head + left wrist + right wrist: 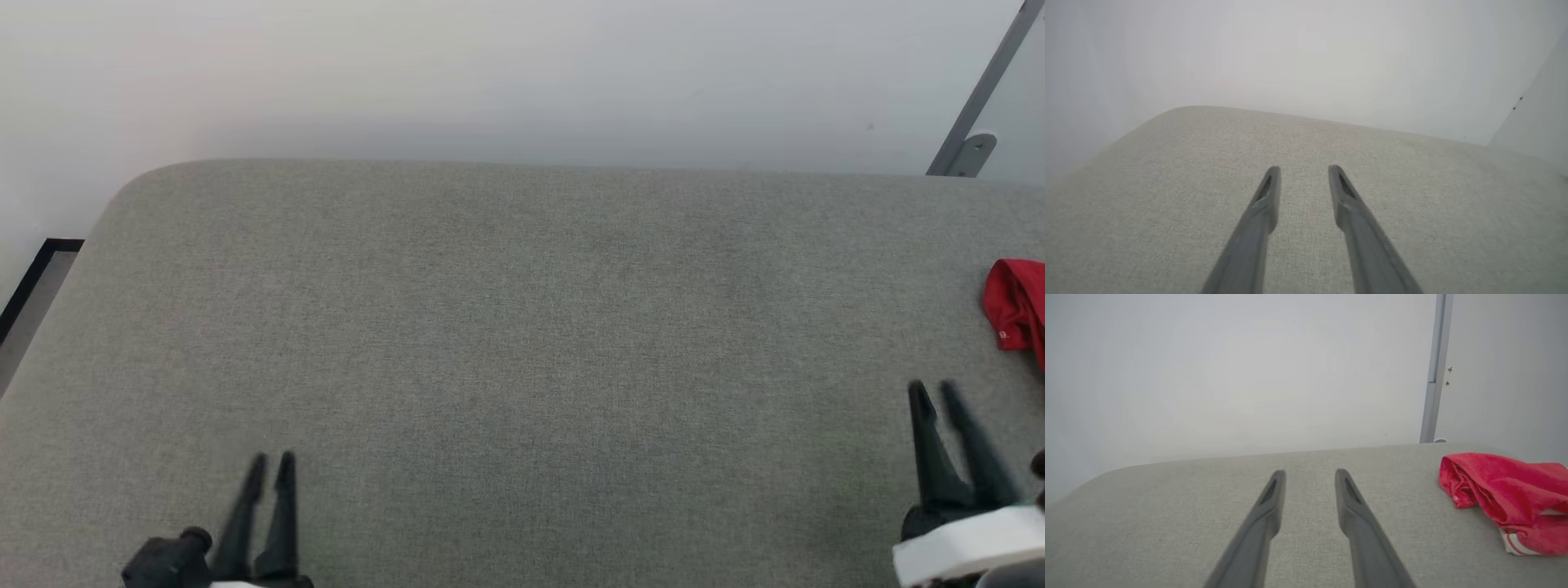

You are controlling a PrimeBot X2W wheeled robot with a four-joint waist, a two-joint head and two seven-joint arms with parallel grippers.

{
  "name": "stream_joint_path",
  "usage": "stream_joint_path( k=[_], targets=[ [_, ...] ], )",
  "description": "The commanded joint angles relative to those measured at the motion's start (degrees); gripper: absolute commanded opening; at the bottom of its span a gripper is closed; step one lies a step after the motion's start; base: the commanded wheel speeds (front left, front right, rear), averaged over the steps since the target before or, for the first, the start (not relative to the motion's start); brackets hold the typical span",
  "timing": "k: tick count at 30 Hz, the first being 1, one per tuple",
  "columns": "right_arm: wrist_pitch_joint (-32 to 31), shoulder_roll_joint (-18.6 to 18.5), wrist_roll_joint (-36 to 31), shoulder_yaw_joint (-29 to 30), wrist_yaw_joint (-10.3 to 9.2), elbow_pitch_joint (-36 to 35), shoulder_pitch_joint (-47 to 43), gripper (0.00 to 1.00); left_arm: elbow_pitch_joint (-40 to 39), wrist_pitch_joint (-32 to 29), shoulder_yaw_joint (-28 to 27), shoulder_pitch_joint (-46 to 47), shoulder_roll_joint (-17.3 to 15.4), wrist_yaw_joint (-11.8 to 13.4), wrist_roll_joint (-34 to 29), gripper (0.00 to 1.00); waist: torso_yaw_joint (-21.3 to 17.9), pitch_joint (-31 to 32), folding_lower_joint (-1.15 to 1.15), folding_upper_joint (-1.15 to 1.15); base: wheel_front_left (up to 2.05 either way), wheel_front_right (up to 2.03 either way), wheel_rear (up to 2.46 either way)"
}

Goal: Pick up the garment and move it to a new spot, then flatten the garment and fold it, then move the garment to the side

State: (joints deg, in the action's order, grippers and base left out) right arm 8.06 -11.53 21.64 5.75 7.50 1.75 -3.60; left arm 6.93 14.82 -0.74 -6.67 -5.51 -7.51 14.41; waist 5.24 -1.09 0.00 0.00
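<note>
Pale grey fabric surface [1167,183] under left pincer [1303,169], fingers apart.

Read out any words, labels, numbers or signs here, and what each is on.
No text is readable.
The crumpled red cloth garment: a tiny white mark near its edge, too small and blurred to read.
The grey fabric surface and pale wall: no text.
</note>
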Motion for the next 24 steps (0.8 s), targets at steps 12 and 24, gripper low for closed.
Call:
stream_joint_path(
  k=[12, 24],
  targets=[
    [-2.3, 1.4, 10.9, 0.1, 0.00, 2.1, 1.5, 0.00, 1.1, -2.8, -0.3, 1.9, 0.0, 0.1, 12.5, 0.00, -0.5, 0.1, 0.00, 0.00, 0.00, 0.00, 0.00],
    [-4.3, 2.6, 20.9, 0.3, 0.00, 3.7, 3.0, 0.00, 2.3, -5.4, -0.6, 3.9, 0.0, 0.0, 23.9, 0.00, -1.0, 0.2, 0.00, 0.00, 0.00, 0.00, 0.00]
  ],
)
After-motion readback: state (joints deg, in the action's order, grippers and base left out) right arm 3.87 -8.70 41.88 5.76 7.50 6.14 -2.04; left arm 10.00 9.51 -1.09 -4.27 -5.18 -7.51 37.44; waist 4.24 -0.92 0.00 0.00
